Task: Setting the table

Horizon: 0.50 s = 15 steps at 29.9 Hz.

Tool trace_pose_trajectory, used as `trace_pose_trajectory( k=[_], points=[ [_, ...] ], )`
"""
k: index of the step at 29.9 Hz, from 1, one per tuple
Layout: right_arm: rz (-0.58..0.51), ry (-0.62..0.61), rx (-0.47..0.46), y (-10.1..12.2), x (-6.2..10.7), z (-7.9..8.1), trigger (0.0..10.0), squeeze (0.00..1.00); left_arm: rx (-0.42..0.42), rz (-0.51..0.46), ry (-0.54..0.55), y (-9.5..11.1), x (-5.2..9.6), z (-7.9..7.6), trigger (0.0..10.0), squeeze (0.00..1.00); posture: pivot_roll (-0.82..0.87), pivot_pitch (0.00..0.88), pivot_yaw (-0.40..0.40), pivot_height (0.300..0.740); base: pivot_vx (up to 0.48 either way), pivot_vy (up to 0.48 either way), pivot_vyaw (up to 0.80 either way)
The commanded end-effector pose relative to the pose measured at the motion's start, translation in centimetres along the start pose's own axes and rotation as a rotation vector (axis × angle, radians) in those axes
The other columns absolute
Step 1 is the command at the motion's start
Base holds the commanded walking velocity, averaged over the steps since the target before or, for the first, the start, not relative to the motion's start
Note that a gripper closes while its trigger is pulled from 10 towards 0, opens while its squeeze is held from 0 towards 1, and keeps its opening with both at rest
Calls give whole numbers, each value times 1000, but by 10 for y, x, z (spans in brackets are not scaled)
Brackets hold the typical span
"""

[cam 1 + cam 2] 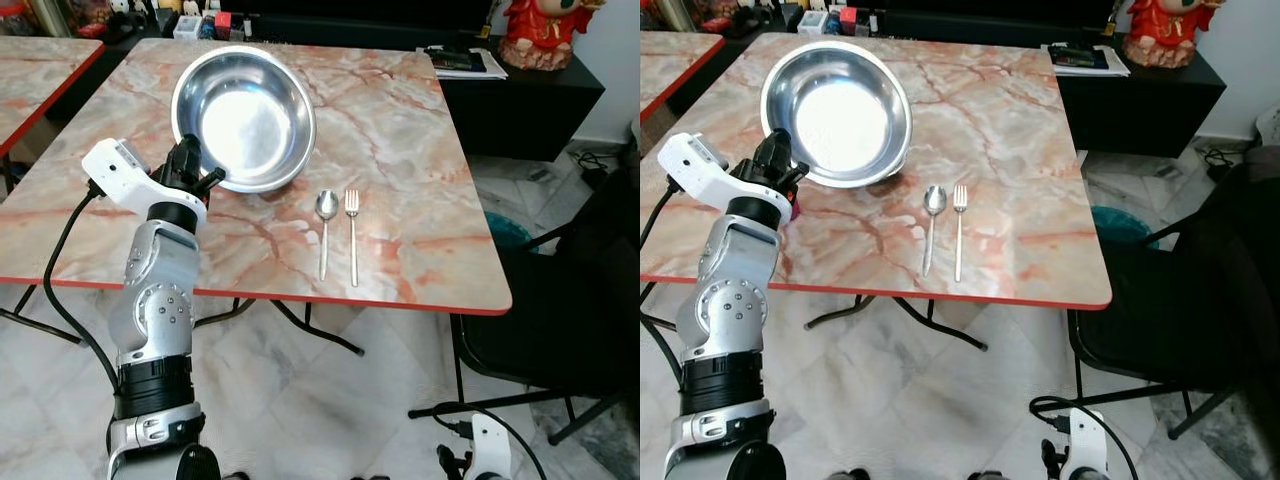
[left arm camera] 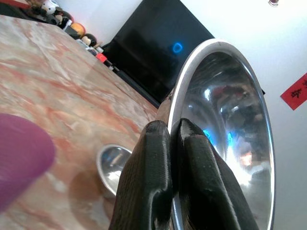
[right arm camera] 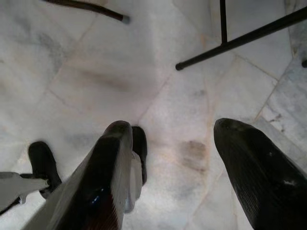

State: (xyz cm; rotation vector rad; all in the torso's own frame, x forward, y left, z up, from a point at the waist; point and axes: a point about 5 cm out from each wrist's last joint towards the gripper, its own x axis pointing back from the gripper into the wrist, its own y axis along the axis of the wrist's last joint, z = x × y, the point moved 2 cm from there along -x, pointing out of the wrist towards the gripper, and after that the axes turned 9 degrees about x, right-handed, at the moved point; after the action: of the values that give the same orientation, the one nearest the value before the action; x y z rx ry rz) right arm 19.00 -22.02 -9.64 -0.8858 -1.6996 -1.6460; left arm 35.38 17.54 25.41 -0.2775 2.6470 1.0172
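A large steel bowl (image 1: 245,115) is tilted up over the marble table (image 1: 400,130), its near rim pinched by my left gripper (image 1: 198,172), which is shut on it. In the left wrist view the two black fingers (image 2: 163,182) clamp the bowl's rim (image 2: 225,120). A spoon (image 1: 325,228) and a fork (image 1: 352,230) lie side by side to the right of the bowl, handles toward the front edge. My right gripper (image 3: 177,158) hangs low over the floor with its fingers apart and nothing between them.
A black chair (image 1: 570,300) stands at the table's right side. A second marble table (image 1: 40,70) is at the far left. A dark cabinet (image 1: 520,90) with a red figurine (image 1: 540,30) lies behind. The table's red front edge (image 1: 300,295) is close to my left arm.
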Motion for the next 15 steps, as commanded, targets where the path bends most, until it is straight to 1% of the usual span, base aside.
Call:
trace_pose_trajectory(
  k=[1,5,11,15],
  points=[
    [10,-10,-16,-7,1,-1,10000,0,-15,-25,-14,5,-3,-3,10000,0,-44,146,-61,740,0,349,0],
    [5,-14,-19,-6,1,-1,10000,0,-21,-25,-7,5,-4,-2,10000,0,-43,146,-62,740,0,365,0],
    [4,-16,-19,-6,1,0,10000,0,-26,-30,-1,7,-4,-1,10000,0,-43,147,-59,740,0,480,0],
    [4,-16,-20,-6,1,0,10000,0,-44,-26,10,6,-5,1,10000,0,-42,145,-57,740,0,480,0]
  ],
)
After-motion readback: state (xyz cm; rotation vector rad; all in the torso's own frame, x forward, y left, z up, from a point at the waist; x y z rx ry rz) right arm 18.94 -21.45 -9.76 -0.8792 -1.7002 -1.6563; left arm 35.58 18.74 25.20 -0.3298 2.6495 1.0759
